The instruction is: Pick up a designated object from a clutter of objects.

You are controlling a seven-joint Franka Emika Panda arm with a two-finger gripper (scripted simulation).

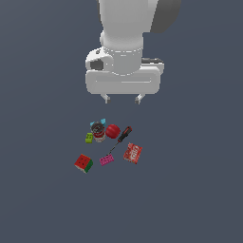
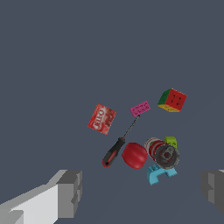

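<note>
Exterior view shows the pink brick [image 1: 106,160] lying on the dark floor at the near edge of the clutter, untouched, with the tip of the red-handled screwdriver [image 1: 124,135] reaching down to just beside it. To the exterior view's left of the brick sits the red-and-green cube [image 1: 83,163], and to its right the flat red box [image 1: 133,153]; both lie near it but apart. Farther back are the red ball [image 1: 112,131], the metal can [image 1: 98,131] and the small green brick [image 1: 89,137], packed close together.

The gripper [image 1: 122,99] hangs well above the group with its fingers spread wide and nothing between them; in the wrist view the two fingertips [image 2: 70,192] frame the pile from either side.

By my reading nothing of the pick is done yet: the approach, the descent onto the brick, the closing and the lift all remain.
</note>
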